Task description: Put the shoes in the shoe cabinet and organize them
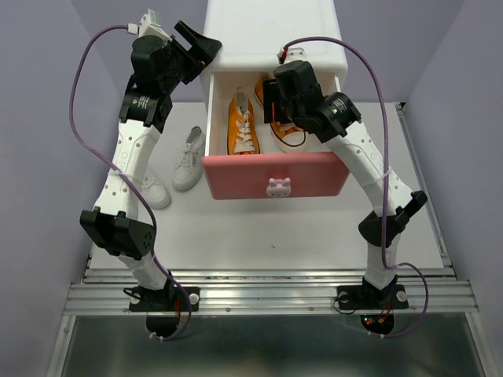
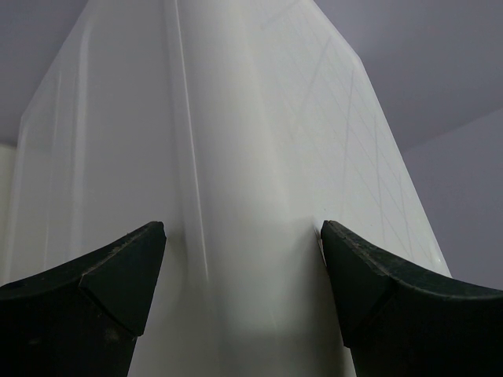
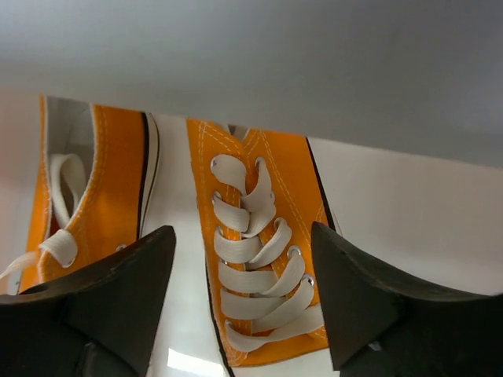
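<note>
Hovering inside the pink drawer (image 1: 275, 179), right gripper (image 3: 242, 236) fingers (image 3: 102, 298) stand spread either side of an orange shoe (image 3: 259, 259), its mate (image 3: 110, 196) left of them; left gripper (image 2: 244, 232) fingers, also spread, straddle the cabinet (image 2: 236, 141) corner.

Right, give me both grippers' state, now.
Left gripper: open, jaws astride the shoe cabinet corner.
Right gripper: open above an orange shoe, holding nothing.

No lettering, brand mark, number or sign can be read in any view. The shoe cabinet (image 1: 271, 31), its pink drawer front (image 1: 236, 182) and the orange sneakers (image 1: 244, 126) show only plain surfaces. The knob (image 1: 278, 187) on the near drawer front is a small cat face, without writing.
</note>
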`<act>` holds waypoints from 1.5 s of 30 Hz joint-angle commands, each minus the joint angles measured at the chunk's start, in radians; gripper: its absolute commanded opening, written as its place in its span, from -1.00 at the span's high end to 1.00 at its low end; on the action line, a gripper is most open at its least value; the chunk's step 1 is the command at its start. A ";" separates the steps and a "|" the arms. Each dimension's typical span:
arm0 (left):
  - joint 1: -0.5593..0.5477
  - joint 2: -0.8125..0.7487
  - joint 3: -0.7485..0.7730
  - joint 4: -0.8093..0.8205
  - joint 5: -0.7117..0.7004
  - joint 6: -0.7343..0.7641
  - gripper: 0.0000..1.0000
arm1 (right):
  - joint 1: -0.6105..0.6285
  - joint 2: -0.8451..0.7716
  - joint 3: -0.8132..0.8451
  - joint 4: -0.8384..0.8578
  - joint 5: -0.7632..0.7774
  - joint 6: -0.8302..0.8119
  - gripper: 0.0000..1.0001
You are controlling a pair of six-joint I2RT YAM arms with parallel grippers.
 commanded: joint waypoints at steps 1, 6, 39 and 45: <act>0.035 0.089 -0.094 -0.374 -0.126 0.123 -0.79 | 0.011 0.016 -0.003 0.035 0.054 -0.025 -0.40; 0.035 0.087 -0.101 -0.377 -0.137 0.120 -0.79 | 0.011 0.025 0.001 0.059 0.031 -0.047 0.46; 0.035 0.061 -0.133 -0.397 -0.218 0.110 -0.79 | 0.075 -0.084 0.104 -0.206 -0.069 0.335 0.97; 0.035 0.058 -0.136 -0.397 -0.215 0.108 -0.79 | 0.075 -0.109 0.081 -0.157 -0.027 0.276 -0.28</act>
